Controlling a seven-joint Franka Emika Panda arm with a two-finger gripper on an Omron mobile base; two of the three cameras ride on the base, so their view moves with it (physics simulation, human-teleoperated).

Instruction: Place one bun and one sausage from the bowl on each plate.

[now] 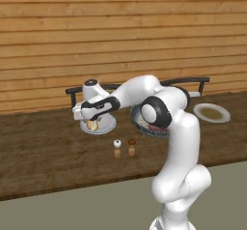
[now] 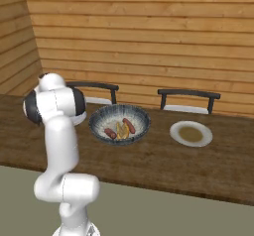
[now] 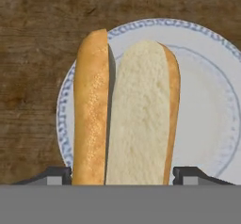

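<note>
I have the gripper [image 1: 91, 124] low over the left plate [image 1: 107, 125], its fingers spread wide on either side of a split bun [image 3: 126, 115]. From the hand view I cannot tell for sure whether the pads are pressing the bun or have just let go of it; the bun fills the gap between them, so I judge it is at or near release.

To do this step well, I want the bun lying flat within the raised rim before I lift. It sits toward one side of the plate, with one end close to the rim, so I should rise straight up, without a sideways drag that could tip it off.

The bun is long and rounded, golden-brown crust on one half, pale crumbly face on the other, and likely soft enough to squash. The plate is smooth and pale, with a faint blue pattern round its rim.

The bowl [image 2: 136, 131], dark-rimmed and speckled inside, holds two reddish sausages [image 2: 129, 125] and another bun [image 2: 121, 130]. The right plate [image 2: 175, 135] waits well apart on the dark wood table [image 2: 163, 168].
</note>
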